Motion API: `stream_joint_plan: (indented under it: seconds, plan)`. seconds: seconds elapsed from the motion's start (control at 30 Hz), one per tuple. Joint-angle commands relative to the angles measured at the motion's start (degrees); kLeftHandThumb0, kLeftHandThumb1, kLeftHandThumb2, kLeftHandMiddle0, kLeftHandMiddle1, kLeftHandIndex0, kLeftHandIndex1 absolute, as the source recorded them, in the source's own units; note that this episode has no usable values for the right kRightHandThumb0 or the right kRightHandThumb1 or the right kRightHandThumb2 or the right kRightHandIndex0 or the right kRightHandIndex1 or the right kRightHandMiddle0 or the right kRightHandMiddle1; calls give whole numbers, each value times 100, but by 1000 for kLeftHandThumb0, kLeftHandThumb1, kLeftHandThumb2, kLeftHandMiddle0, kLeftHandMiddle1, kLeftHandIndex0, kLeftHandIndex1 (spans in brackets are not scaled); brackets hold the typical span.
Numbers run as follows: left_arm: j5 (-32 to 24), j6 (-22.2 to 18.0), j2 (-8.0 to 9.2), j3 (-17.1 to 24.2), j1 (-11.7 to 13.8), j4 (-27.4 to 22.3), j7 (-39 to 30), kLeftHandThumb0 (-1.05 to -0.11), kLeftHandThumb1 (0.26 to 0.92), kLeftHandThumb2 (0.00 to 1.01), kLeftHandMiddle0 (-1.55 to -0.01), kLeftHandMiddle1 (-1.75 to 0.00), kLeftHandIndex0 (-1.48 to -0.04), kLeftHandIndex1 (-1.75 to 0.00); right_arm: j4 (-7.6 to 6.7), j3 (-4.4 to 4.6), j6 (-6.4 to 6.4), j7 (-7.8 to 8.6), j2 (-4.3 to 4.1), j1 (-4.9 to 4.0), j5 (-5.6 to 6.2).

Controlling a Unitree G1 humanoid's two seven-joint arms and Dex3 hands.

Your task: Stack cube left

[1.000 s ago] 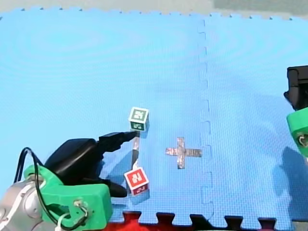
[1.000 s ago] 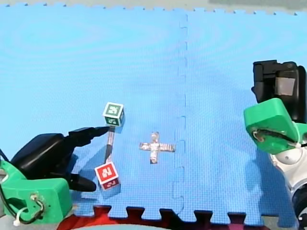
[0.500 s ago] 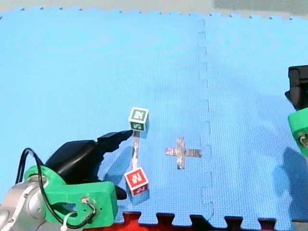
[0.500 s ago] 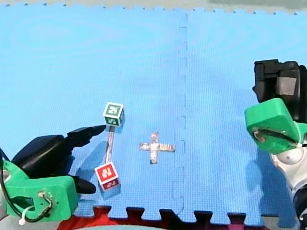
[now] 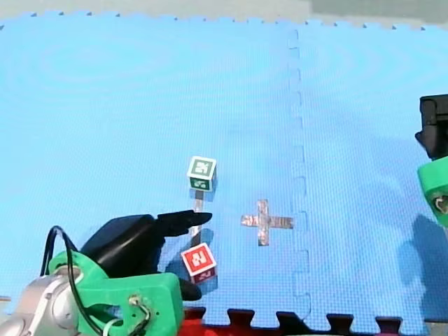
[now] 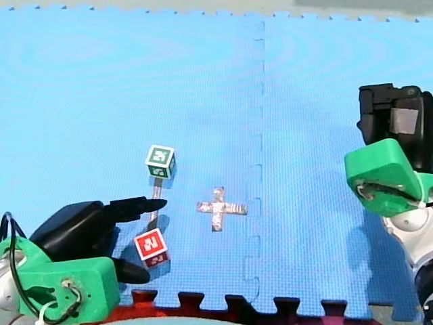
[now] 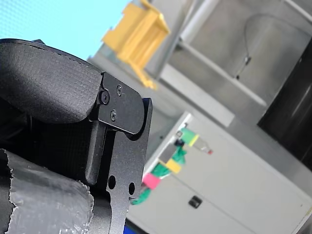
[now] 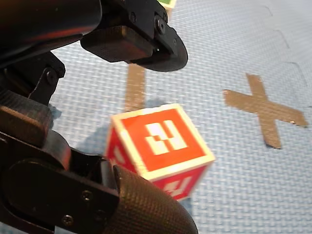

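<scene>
Your left hand is low at the near left corner of the mat, and it is spread, not yet closed: one finger reaches out on the far side of the red cube and the thumb lies on the near side, so the cube sits in the gap between them. In the second wrist view the thumb comes very near to the lower edge of the cube, but I cannot tell if it touches. I think the hand is placed so because a closing will catch the cube on two opposite faces. The green cube stands apart, further from you, at the other end of a tape strip; it is probably the base for the stack. A tape cross lies to the right of both cubes. Your right hand is at the right edge, well apart from the cubes, and holds nothing of the task.
</scene>
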Motion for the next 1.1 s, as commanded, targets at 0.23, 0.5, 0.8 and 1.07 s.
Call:
stream_joint_plan:
  seconds: [0.23, 0.5, 0.8, 1.07]
  plan:
    - [48, -298, -24, -117, -50, 240, 96, -1048, 849, 0, -765, -1746, -586, -66, 6, -5, 0, -38, -35, -23, 1]
    - [234, -617, -46, -118, -131, 386, 535, -681, 743, 4, -933, -1746, -1076, -235, -1, 3, 12, -60, -32, -36, -13]
    - [549, -1079, -90, -127, -197, 704, 1407, -515, 813, 15, -937, -1746, -1275, -143, -38, -20, -14, -37, -34, -33, 25]
    - [806, -1439, -57, -195, -321, 976, 1834, -540, 822, 11, -925, -1746, -1272, -114, -76, -71, -93, 42, -31, -17, 96]
